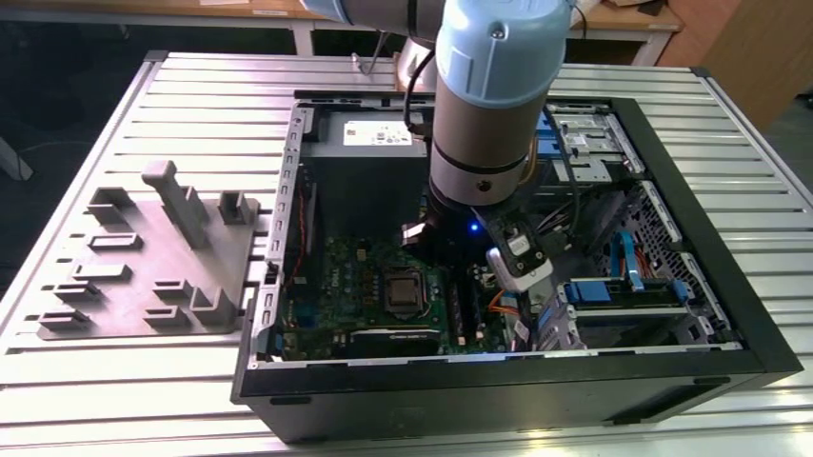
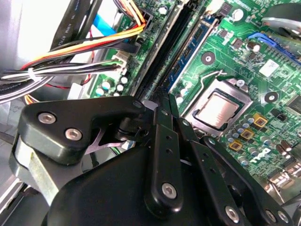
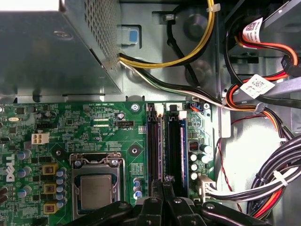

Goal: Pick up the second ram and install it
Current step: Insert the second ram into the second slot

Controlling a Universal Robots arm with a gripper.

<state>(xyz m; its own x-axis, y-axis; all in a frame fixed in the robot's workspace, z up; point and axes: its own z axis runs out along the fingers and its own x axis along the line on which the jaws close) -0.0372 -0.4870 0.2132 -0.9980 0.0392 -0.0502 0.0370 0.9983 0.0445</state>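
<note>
Your gripper (image 2: pixel 162 101) has its fingers drawn close together, a narrow pinch, with the tips down about midway along the black memory slots (image 3: pixel 171 141). I cannot tell whether a stick is caught between them.

One dark blue ram stick (image 2: pixel 193 47) stands in the slot nearest the processor (image 2: pixel 217 109), just beside the tips. Whether that is the second ram, I cannot say.

The main risk is pressing off line. If the tips bear on a slot wall or latch rather than a stick's top edge, you could crack the plastic or flex the green board (image 3: pixel 94 127). Pushing at one end only could seat a stick tilted.

The orange and black cables (image 2: pixel 89 47) run close alongside the slots, so a sideways drift could snag them.

In the exterior view the arm (image 1: pixel 489 143) stands at about 1 o'clock from the processor. The grey tray (image 1: pixel 152 257) lies well apart, at 9 o'clock of the case (image 1: pixel 508 367).
</note>
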